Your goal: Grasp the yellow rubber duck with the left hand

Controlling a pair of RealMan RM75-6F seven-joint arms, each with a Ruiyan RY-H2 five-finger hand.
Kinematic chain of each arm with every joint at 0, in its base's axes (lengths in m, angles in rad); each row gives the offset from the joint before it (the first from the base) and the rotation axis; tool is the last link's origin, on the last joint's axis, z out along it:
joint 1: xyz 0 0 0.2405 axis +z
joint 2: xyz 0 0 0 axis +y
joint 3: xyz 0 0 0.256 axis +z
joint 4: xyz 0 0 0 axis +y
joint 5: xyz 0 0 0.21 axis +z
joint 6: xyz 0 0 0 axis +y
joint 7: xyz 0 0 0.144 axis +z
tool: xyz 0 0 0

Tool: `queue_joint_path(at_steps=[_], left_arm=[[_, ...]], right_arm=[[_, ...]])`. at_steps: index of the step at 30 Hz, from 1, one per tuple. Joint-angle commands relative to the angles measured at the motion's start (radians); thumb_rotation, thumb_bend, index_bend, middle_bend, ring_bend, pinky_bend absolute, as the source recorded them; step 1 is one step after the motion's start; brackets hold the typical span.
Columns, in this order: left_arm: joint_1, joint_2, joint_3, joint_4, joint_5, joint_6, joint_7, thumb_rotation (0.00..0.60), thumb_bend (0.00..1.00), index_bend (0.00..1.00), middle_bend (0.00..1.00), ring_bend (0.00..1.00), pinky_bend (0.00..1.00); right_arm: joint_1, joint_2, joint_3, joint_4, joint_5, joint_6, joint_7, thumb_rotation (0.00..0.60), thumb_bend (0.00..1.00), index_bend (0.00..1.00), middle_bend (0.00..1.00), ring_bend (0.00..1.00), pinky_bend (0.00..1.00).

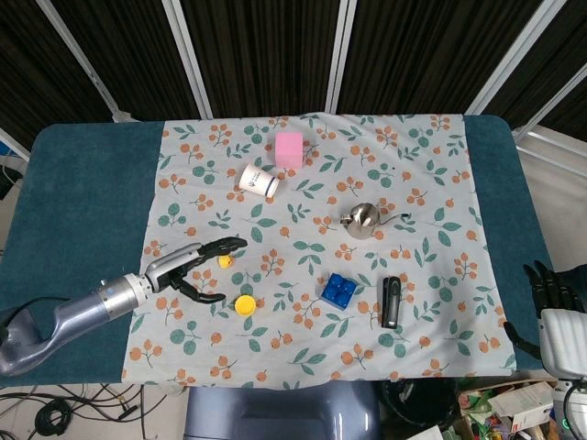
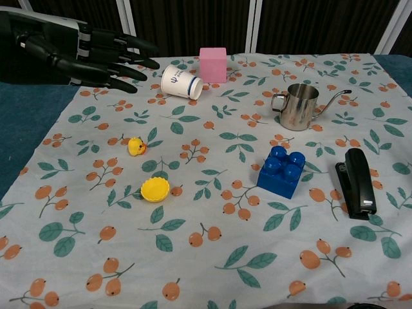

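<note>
Yellow lid (image 2: 155,189) lies nearest on the floral cloth (image 2: 212,212). Just beyond it and slightly left sits the yellow rubber duck (image 2: 135,146), upright; its facing and long axis are too small to tell. The left hand (image 1: 195,266), fingers spread and empty, hovers well above the duck, upper fingers reaching past it. Right hand (image 1: 548,295): posture indistinct.

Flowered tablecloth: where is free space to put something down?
Free: the near strip of the flowered tablecloth, below the yellow round cap and blue plastic brick. Crowded: around the small yellow rubber duck, under the open left hand.
</note>
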Motion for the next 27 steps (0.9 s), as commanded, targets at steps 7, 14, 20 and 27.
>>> queue_joint_path(at_steps=[7,14,20,27], left_arm=[[0.137,-0.142,-0.1,0.082,-0.38,0.032,1.001,0.6,0.18,0.09,0.07,0.0,0.0],[0.158,-0.252,-0.131,0.131,-0.566,0.085,1.45,0.6,0.18,0.11,0.11,0.0,0.0],[0.151,-0.315,-0.14,0.164,-0.676,0.067,1.652,0.6,0.18,0.14,0.18,0.0,0.0],[0.139,-0.392,-0.16,0.248,-0.771,-0.005,1.732,0.6,0.18,0.2,0.2,0.0,0.0]], right_arm=[[0.0,0.0,-0.001,-0.002,0.002,-0.003,-0.001,0.6,0.16,0.07,0.03,0.08,0.16],[0.0,-0.001,0.002,-0.004,0.007,-0.002,0.001,0.6,0.16,0.07,0.03,0.08,0.16],[0.002,-0.002,0.003,-0.001,0.009,-0.006,0.004,0.6,0.16,0.07,0.03,0.08,0.16],[0.002,0.0,0.003,-0.001,0.011,-0.009,0.006,0.6,0.16,0.07,0.03,0.08,0.16]])
